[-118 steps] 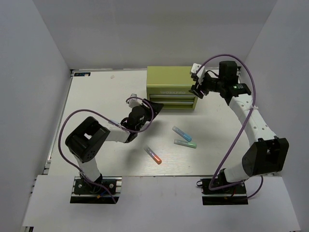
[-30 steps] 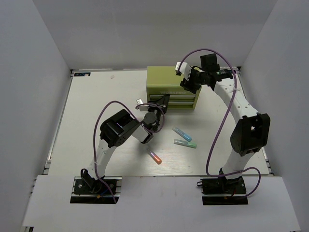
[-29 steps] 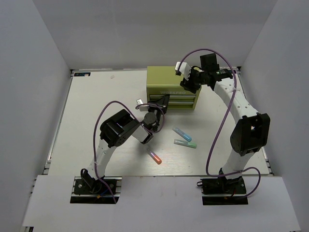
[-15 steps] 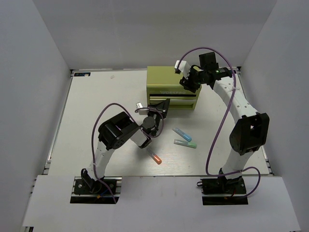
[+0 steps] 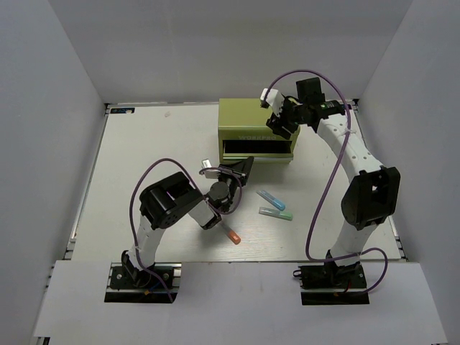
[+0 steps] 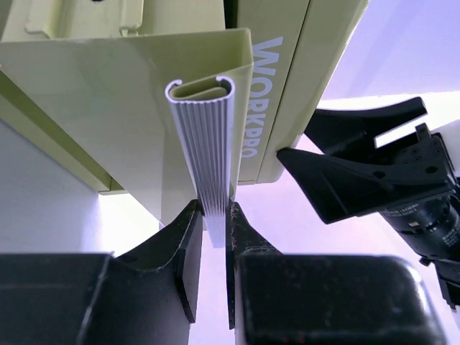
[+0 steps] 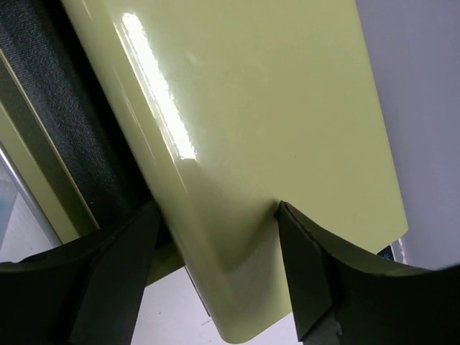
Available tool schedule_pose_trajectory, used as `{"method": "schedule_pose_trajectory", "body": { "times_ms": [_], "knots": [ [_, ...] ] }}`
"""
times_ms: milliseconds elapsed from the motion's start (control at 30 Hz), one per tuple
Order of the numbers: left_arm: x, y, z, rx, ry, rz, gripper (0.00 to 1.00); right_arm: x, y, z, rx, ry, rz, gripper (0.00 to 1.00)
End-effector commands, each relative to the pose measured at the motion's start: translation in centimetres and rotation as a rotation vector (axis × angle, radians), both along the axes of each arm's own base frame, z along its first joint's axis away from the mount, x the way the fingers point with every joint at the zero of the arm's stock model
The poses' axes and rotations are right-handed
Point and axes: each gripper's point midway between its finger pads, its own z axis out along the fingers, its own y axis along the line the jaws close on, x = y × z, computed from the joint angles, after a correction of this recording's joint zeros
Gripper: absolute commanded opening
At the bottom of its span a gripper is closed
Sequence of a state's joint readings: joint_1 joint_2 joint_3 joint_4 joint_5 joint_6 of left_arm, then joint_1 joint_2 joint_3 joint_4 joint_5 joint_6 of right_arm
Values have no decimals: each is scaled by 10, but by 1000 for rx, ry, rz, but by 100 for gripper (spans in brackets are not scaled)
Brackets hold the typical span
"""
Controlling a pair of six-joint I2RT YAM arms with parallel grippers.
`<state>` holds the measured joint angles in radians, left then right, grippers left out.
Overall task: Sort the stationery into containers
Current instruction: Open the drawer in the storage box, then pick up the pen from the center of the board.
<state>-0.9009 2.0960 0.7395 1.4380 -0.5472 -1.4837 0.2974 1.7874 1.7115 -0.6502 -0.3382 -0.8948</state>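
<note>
**Firmly pinched handle, right fingers spread over the chest**

Nearest the near edge, about midway along it, the orange-red tube (image 5: 231, 232) lies on the white surface (image 5: 144, 144), just beside the left arm's wrist. A little farther in and to the right, the teal-green tube (image 5: 276, 213) and the blue tube (image 5: 270, 196) lie near each other but apart, with nothing holding them.

Farther still, the left fingers (image 6: 183, 244) are pressed together on the ribbed silver handle (image 6: 212, 158) of a front drawer (image 5: 259, 147). The handle's tip sits squeezed between the two pads. From above, that drawer stands out from the chest front and shows a dark lining; it is the upper of the two drawers.

At the far edge, right of centre, stands the olive-green chest (image 5: 251, 115). The right fingers (image 7: 108, 266) are spread wide over its top right part, with the glossy green body (image 7: 273, 108) between them. Whether they actually press on the metal cannot be told.
</note>
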Motion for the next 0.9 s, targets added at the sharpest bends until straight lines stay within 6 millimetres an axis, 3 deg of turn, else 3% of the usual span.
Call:
{"method": "schedule_pose_trajectory", "body": {
  "times_ms": [0,100,200,300,400,467,500,533,567,600,633,667,700,733,767,800,833,867],
  "knots": [
    [-17,-3,20,-31,-57,-52,23,13,-15,-38,-50,56,-84,73],
    [-16,1,22,-31,-60,-52,62,8,-13,-29,-29,41,-67,78],
    [-20,2,25,1,-58,-60,75,-1,-10,-18,-7,20,-45,80],
    [-29,6,32,6,-71,-89,81,-10,-10,-10,13,11,-30,80],
    [-42,12,27,59,-59,-125,82,-23,-13,0,22,-9,-21,81],
    [-53,19,34,101,-75,-145,82,-30,-18,6,20,-35,-30,81],
    [-64,18,23,150,-54,-184,83,-37,-22,6,14,-40,-37,81],
    [-69,20,22,170,-51,-198,83,-45,-25,24,25,-87,-39,82],
    [-75,24,36,156,-66,-210,83,-48,-27,28,25,-106,-41,82],
    [-83,24,35,176,-68,-246,83,-59,-31,25,23,-105,-38,82],
    [-91,30,18,233,-27,-268,83,-70,-32,30,27,-121,-32,82],
    [-97,33,14,267,-20,-286,83,-75,-34,31,27,-132,-27,82],
    [-106,36,30,261,-48,-311,83,-78,-35,35,32,-150,-22,82],
    [-113,43,6,343,22,-331,83,-96,-33,40,58,-163,10,82],
    [-116,47,4,394,24,-333,83,-105,-31,39,67,-154,26,82],
    [-119,52,1,437,41,-338,83,-117,-31,31,65,-124,50,76],
    [-120,59,19,441,23,-327,85,-143,-24,29,111,-91,115,69],
    [-127,73,-17,570,166,-343,91,-153,-20,23,122,-63,140,61]
  ]
}}
